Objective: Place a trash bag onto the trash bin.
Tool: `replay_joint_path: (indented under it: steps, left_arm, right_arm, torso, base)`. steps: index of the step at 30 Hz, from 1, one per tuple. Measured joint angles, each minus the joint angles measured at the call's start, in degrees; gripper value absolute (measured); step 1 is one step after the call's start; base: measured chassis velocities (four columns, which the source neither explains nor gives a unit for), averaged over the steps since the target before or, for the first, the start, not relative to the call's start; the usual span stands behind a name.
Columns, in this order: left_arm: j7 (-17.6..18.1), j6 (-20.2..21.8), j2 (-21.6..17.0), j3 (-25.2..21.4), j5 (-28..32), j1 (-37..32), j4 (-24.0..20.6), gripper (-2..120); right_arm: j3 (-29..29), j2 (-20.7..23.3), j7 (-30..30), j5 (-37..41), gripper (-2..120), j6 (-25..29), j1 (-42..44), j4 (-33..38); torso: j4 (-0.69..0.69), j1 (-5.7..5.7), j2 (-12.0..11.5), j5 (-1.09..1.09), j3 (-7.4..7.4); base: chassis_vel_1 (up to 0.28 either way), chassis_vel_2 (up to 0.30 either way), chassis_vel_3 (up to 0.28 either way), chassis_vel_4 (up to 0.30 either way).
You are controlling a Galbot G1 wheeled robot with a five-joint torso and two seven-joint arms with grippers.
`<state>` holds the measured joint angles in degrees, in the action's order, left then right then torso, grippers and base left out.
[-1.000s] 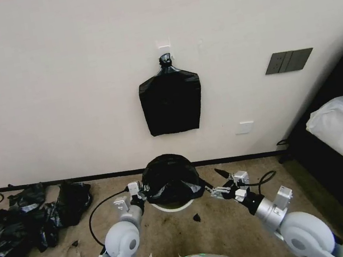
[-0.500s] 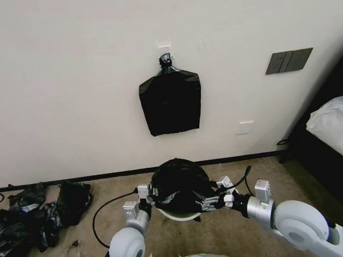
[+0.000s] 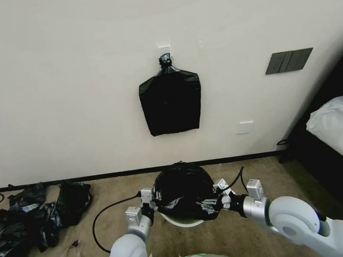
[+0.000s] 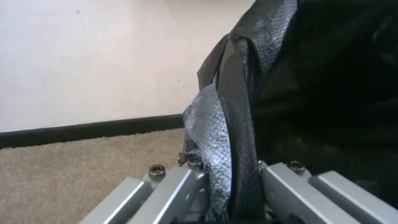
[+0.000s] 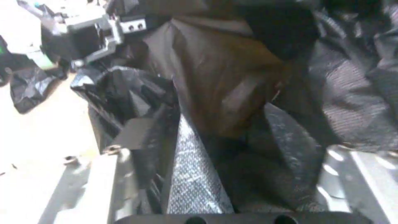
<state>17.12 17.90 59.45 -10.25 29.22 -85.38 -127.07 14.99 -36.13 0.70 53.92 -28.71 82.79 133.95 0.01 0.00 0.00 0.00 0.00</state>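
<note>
My left gripper (image 3: 152,199) is closed on an edge of the trash bag (image 3: 183,188) and my right gripper is still closing on another — glossy black film, ballooned low in the frame's centre. It covers the trash bin (image 3: 182,221), whose white wall peeks out beneath. Further out, a flat black bundle (image 3: 171,102) hangs on the wall (image 3: 40,80) above.

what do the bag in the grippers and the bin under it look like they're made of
The trash bag looks like thin plastic film, black and glossy: it wrinkles, shines in patches, and shows a fine embossed texture in the left wrist view. The trash bin looks like smooth white plastic, judging by the plain curved rim peeking out below; its finish is hard to tell.
</note>
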Motion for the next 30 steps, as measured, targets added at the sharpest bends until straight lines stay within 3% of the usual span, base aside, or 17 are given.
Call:
replay_joint_path:
  steps: [3, 12, 17, 19, 30]
  left_arm:
    - [0.13, -0.01, 0.19, -0.08, -0.07, -0.45, -0.28, 1]
    - [1.16, 0.39, 0.89, -0.21, 0.32, -0.38, -0.52, 1]
    - [1.62, 0.78, 1.10, -0.35, 1.26, 0.02, -1.01, 1]
    - [1.92, 1.01, 1.14, -0.38, 1.83, 0.13, -1.10, 1]
    - [9.80, 6.85, 2.15, -1.43, 16.47, 4.85, -0.90, 1]
  right_arm:
    - [-0.29, 0.22, 0.00, -0.52, 46, -1.02, 0.25, 0.09]
    - [0.06, 0.18, 0.27, -3.57, 14, -1.43, 1.00, 0.80]
    - [0.23, 0.00, 0.28, -4.15, 0, -1.41, 1.11, 1.31]
    - [0.39, 0.00, 0.29, -4.31, 0, -1.29, 1.20, 1.63]
    - [-0.07, 0.64, 10.07, -23.32, 0, 16.80, 6.45, 4.68]
  torso:
    - [-0.01, 0.00, 0.00, 0.00, 0.00]
    - [-0.01, 0.00, 0.00, 0.00, 0.00]
    - [-0.01, 0.00, 0.00, 0.00, 0.00]
    - [-0.01, 0.00, 0.00, 0.00, 0.00]
    - [-0.01, 0.00, 0.00, -0.01, 0.00]
  base:
    - [0.000, 0.000, 0.000, 0.000]
    - [0.000, 0.000, 0.000, 0.000]
    - [0.000, 0.000, 0.000, 0.000]
    - [0.000, 0.000, 0.000, 0.000]
    - [0.000, 0.000, 0.000, 0.000]
